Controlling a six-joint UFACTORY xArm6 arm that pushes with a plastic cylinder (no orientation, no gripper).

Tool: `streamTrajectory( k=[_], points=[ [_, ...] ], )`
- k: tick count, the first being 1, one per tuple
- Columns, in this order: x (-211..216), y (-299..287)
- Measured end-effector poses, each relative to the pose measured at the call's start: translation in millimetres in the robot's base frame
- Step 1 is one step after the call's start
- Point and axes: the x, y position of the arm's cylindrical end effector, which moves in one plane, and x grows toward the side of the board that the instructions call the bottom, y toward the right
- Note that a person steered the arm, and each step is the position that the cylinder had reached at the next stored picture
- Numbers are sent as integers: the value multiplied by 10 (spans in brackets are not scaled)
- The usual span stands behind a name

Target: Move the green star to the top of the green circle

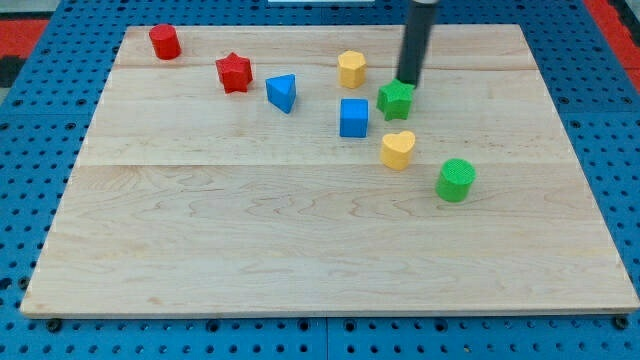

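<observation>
Nearest the view's bottom, the wooden table point(300, 270) lies bare across its whole lower half. The first thing up from there is the green circle point(456, 180), a short round block standing toward the view's right. Just up and to the view's left of it sits a yellow heart point(398, 149), near the circle but not touching it. Farther up comes a blue cube point(353, 117), and beside it, to the view's right, the green star point(396, 99), which is the block to be moved. My tip point(409, 81) rests at the star's upper right edge, touching it or very nearly so; this arm carries no jaws, only the rod, so there is nothing to spread or press together. Beyond these stand a yellow block point(351, 69) of several sides, a blue triangle point(283, 93), a red star point(234, 73) and, at the far left corner, a red cylinder point(165, 42). As I judge it, the task is barely begun: the star is well apart from the circle, up and to the view's left of it. The spot just above the circle is open, though the heart crowds the direct way there.
</observation>
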Motion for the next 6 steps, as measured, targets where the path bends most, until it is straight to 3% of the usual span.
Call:
streamTrajectory(
  k=[2, 3, 4, 6],
  points=[
    [50, -422],
    [318, -436],
    [731, 325],
    [203, 396]
  ],
)
